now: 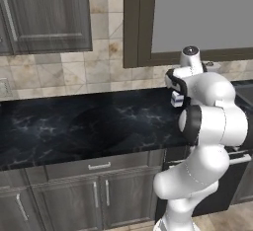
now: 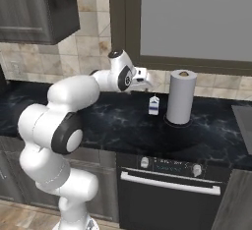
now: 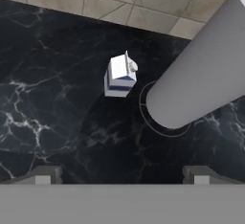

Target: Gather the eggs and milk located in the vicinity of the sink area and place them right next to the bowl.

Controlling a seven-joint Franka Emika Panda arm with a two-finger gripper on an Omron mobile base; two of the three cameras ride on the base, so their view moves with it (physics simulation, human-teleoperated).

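Note:
The milk [image 3: 119,77] is a small white carton with a dark blue band. It stands upright on the black marble counter near the tiled wall. In the right base view the milk [image 2: 154,105] sits just left of the paper-towel roll. In the left base view the milk [image 1: 176,99] peeks out beside the arm. My gripper [image 3: 122,177] hovers above the carton and a little short of it, open, with nothing between its fingertips [image 3: 45,175]. From the right base view the gripper [image 2: 147,84] hangs above and left of the carton. The eggs and the bowl are out of view.
A tall white paper-towel roll [image 2: 180,97] stands right beside the carton, and the same roll [image 3: 201,70] looms large in the hand view. An oven front [image 2: 170,182] sits under the counter. A grey slab [image 2: 243,126] at the far right could be the sink; I cannot tell.

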